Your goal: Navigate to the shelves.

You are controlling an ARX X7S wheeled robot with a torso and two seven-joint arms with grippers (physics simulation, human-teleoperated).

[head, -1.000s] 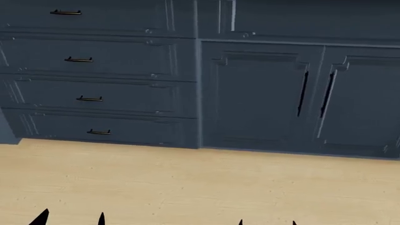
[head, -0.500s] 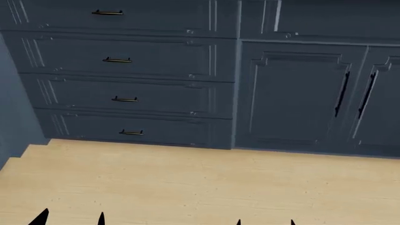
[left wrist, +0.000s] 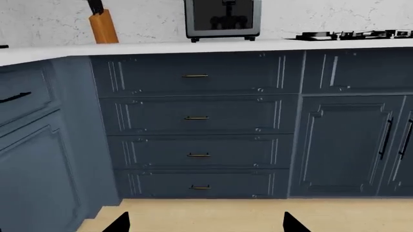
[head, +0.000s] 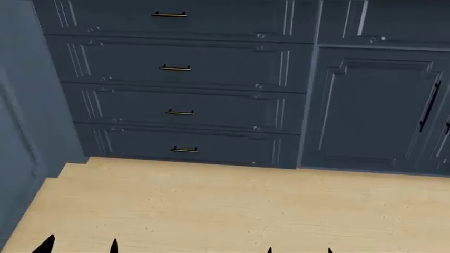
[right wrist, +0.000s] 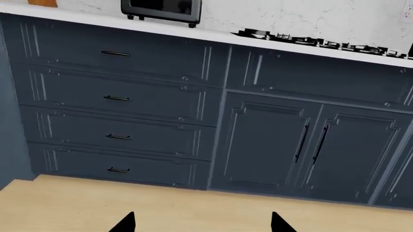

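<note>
The shelves are out of view in every frame. My left gripper (left wrist: 204, 223) is open, its two black fingertips spread wide over bare wooden floor; in the head view the left gripper (head: 79, 245) shows only as tips at the lower edge. My right gripper (right wrist: 201, 222) is open too, with nothing between its fingers, and the right gripper (head: 299, 250) pokes up at the bottom of the head view.
Dark blue kitchen cabinets fill the view ahead: a stack of drawers (head: 176, 89) and double doors (right wrist: 310, 145). A side cabinet (head: 21, 132) closes the corner at left. On the white counter (left wrist: 193, 47) stand a toaster (left wrist: 223, 19), a knife block (left wrist: 103, 26) and a stovetop (right wrist: 316, 41). Light wood floor (head: 232, 211) lies before me.
The view has swung to the left: the drawers and doors slid rightward in the head view, and the left corner cabinet has come into sight. The gripper tips stay in place.
</note>
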